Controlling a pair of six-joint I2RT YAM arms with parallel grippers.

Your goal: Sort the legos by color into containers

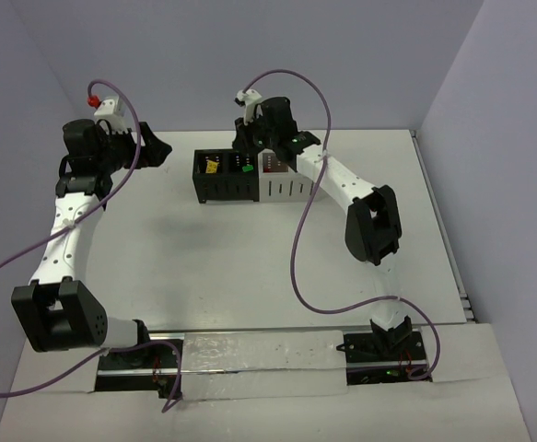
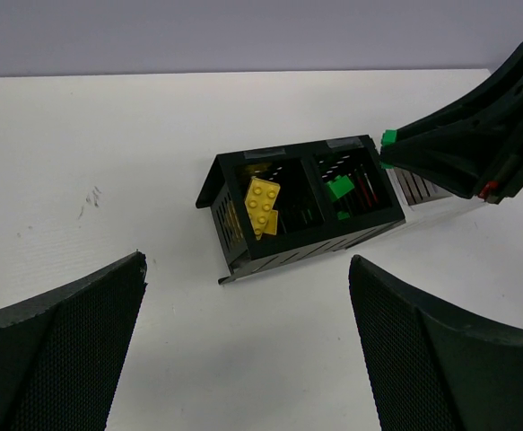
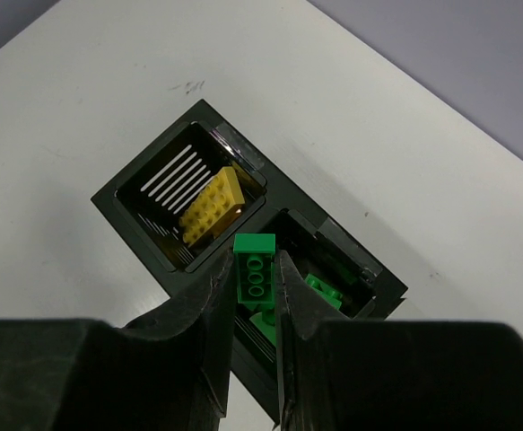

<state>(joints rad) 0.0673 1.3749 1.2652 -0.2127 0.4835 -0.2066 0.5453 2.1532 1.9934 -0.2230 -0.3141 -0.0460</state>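
Note:
My right gripper (image 3: 255,269) is shut on a green lego (image 3: 255,269) and holds it above the second black bin (image 3: 333,287), which has other green legos (image 3: 326,292) in it. The first black bin (image 3: 140,220) holds a yellow lego (image 3: 211,205). From above, the row of bins (image 1: 250,177) stands at the table's far middle with my right gripper (image 1: 252,136) over it. In the left wrist view the yellow lego (image 2: 262,206) and green legos (image 2: 339,188) show inside the black bins. My left gripper (image 2: 243,350) is open and empty, held above the table left of the bins; it also shows from above (image 1: 155,145).
The white bins (image 1: 286,189) sit to the right of the black ones, partly hidden by my right arm. Purple cables loop over both arms. The table's right edge (image 1: 443,230) runs beside my right arm's elbow.

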